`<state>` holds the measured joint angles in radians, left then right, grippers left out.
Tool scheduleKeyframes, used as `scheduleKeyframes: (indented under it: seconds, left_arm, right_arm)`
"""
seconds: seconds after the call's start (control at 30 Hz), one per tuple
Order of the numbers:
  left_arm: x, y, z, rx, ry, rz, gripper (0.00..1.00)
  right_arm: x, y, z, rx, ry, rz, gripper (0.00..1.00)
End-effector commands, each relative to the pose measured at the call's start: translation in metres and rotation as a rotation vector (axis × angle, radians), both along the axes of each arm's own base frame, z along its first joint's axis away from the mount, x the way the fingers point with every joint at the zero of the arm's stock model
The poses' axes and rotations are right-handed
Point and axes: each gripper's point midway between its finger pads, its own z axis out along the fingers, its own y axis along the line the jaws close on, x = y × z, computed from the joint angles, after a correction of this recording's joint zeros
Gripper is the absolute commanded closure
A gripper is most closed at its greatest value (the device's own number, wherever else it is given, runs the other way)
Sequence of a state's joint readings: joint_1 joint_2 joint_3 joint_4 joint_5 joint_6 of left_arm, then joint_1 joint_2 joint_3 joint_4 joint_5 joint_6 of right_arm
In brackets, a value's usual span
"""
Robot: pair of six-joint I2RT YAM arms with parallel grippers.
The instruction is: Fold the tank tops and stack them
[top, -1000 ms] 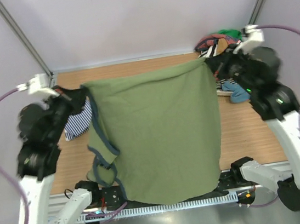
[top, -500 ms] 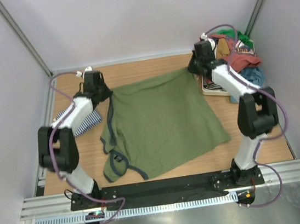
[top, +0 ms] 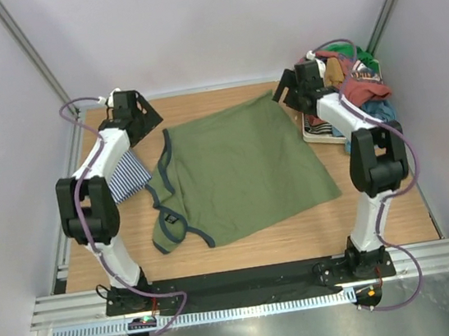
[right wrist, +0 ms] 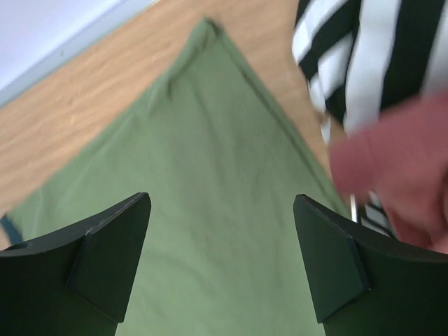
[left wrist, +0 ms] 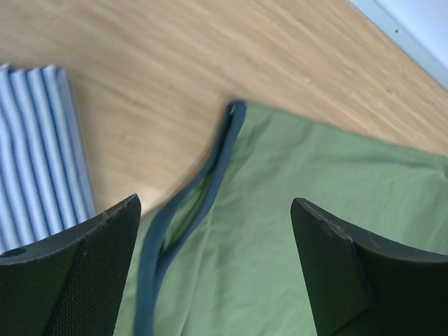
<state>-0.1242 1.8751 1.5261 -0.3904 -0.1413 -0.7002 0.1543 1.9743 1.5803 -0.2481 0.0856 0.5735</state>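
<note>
Between the spread fingers of the left gripper point(left wrist: 213, 210) nothing is being held; its jaws are standing wide over the navy-trimmed corner of the green tank top point(top: 242, 174). At 1 o'clock the right gripper point(right wrist: 220, 203) is gaping too, empty, above the top's pointed far corner. Soft and matte, the green cloth is lying flat in the middle of the wooden table point(top: 260, 250), roughly four-sided, its long axis running 9 to 3 o'clock, straps pointing toward 8. The striped tank top point(top: 126, 173) is lying as a small flat rectangle at 9 o'clock, just beside it. A heap of mixed clothes point(top: 351, 89) is sitting at 2 o'clock.
</note>
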Motion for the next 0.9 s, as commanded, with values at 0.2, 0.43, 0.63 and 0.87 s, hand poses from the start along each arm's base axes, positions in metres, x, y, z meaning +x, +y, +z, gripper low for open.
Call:
scheduleKeyframes:
  seconds: [0.2,0.43,0.63,0.87]
  left_arm:
    - [-0.086,0.054,0.004,0.022,0.086,0.144,0.25]
    - [-0.132,0.059,-0.024,-0.008,0.138,0.179,0.4]
    - [-0.164,0.075,-0.04,0.005,0.144,0.309,0.5]
    - [-0.154,0.091,-0.087,-0.041,0.241,0.342,0.64]
  right_arm:
    - [-0.109,0.031,0.037,0.056,-0.093,0.139,0.23]
    - [-0.15,0.041,-0.003,0.008,-0.066,0.158,0.33]
    - [-0.155,0.055,-0.022,-0.016,-0.098,0.155,0.39]
    - [-0.157,0.058,-0.044,-0.033,-0.08,0.146,0.39]
